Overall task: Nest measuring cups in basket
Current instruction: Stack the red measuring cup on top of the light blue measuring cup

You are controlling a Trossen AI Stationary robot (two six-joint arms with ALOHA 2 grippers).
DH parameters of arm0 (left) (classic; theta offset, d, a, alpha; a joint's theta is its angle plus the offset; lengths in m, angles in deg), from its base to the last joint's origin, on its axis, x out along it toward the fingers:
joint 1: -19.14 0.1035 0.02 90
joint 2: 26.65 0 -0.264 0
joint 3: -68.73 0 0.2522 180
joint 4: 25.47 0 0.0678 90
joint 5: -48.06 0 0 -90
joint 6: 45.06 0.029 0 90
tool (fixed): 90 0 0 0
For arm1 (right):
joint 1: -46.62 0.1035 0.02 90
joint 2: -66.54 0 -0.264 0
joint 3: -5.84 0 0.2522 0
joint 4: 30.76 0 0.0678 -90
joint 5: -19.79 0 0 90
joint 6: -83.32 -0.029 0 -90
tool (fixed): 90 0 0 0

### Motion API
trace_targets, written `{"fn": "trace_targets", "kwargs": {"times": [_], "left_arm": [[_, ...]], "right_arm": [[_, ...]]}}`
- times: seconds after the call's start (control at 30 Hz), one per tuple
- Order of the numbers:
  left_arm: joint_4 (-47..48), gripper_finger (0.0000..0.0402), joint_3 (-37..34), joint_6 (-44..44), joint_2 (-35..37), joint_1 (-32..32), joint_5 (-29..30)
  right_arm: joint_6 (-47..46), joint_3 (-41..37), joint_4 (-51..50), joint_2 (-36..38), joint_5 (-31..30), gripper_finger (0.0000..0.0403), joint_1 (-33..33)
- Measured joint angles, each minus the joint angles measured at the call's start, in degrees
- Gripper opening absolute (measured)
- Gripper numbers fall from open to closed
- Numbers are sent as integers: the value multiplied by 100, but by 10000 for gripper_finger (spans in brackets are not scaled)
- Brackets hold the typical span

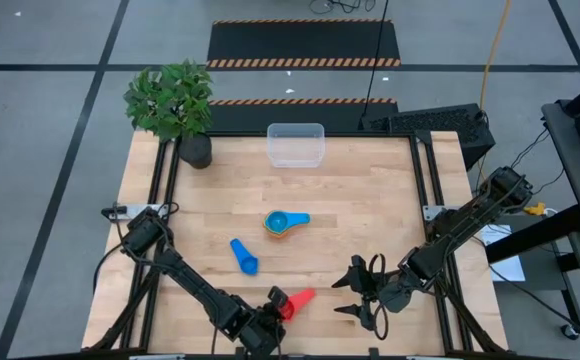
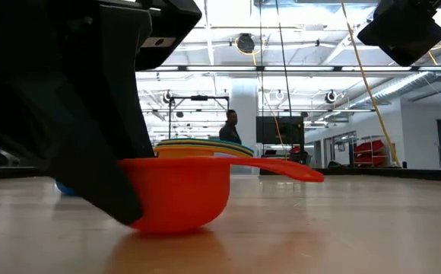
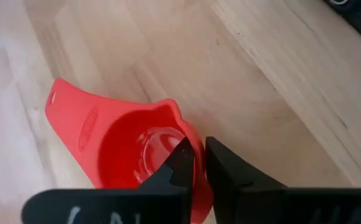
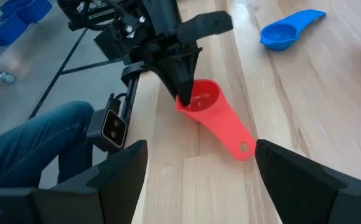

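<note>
The left gripper sits at the table's near edge, about 6 o'clock in the high view, its fingers pinched shut on the rim of the red measuring cup. One finger is inside the bowl and the other outside, at the rim opposite the handle. The cup rests upright on the wooden table, its flat handle pointing away from the gripper toward 2 o'clock.

The right gripper hovers just to the cup's right, at about 5 o'clock on the table, fingers spread wide and holding nothing.

A blue measuring cup lies near the centre-left. A stack of nested cups sits mid-table, and the clear basket stands at 12 o'clock beside a potted plant.
</note>
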Motion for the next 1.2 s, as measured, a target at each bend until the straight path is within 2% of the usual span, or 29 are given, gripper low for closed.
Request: {"fn": "trace_targets", "kwargs": {"times": [0.2,0.5,0.63,0.77,0.9,1.03,1.1,1.2], "left_arm": [[-3,35,49,230,265,-118,430],[-70,24,19,869,1229,-584,660],[-293,24,-337,1285,1580,-776,996],[-1367,24,-1329,1425,2234,-735,1022],[-3610,24,-2681,2102,2955,-538,812],[-5649,25,-3676,2741,3369,-262,154],[-6152,25,-3894,2832,3433,-95,-100],[-6191,25,-3972,2753,3457,210,-470]], "right_arm": [[949,0,398,-2,131,293,2],[4473,1,1817,-2,54,293,52],[6039,2,1986,-2,-414,292,132],[7162,2,2055,-2,-1051,283,170],[7801,2,2303,-2,-1540,263,153],[8272,2,2731,-2,-2114,244,116],[8397,2,3057,-2,-2473,236,105],[8520,2,3567,2,-2747,226,60]]}}
